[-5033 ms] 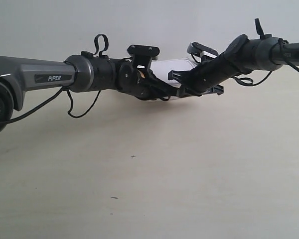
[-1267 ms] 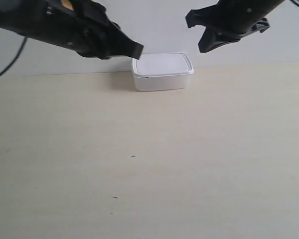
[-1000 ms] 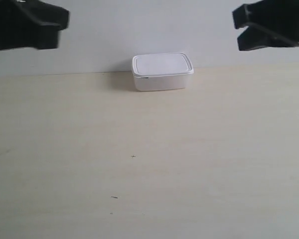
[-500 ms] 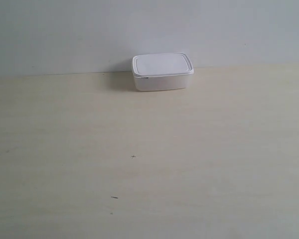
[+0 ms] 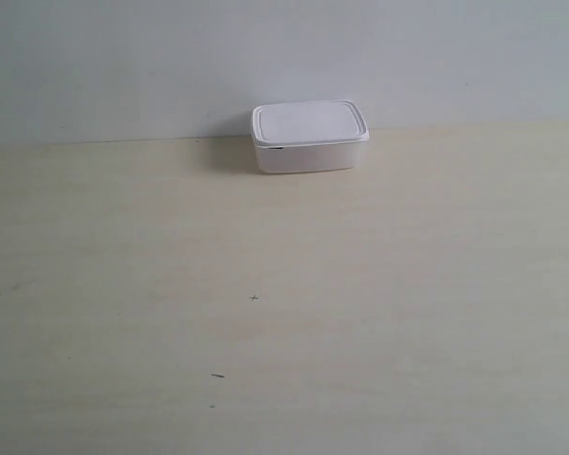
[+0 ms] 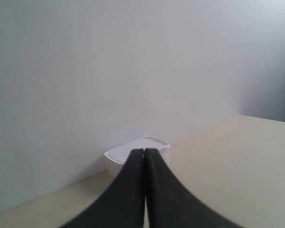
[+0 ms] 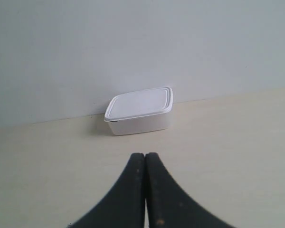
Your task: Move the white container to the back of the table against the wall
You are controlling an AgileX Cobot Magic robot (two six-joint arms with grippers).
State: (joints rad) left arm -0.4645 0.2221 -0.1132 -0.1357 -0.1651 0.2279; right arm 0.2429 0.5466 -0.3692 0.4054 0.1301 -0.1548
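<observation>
The white container (image 5: 309,137) stands lid-on at the far edge of the table (image 5: 284,313), its back side at the wall (image 5: 284,57). Neither arm shows in the exterior view. In the left wrist view my left gripper (image 6: 145,151) is shut, black fingers pressed together with nothing between them; the white container (image 6: 118,155) lies well beyond its tips, partly hidden by them. In the right wrist view my right gripper (image 7: 145,155) is also shut and empty, with the white container (image 7: 139,110) a good distance ahead of it against the wall (image 7: 142,47).
A few tiny dark specks (image 5: 254,299) mark the pale beige tabletop. A darker wall section (image 6: 270,61) meets the table at one side in the left wrist view. Nothing else stands on the table.
Both arms have pulled away from the container, up and out of the exterior view. The container has moved back a little, up to the wall.
</observation>
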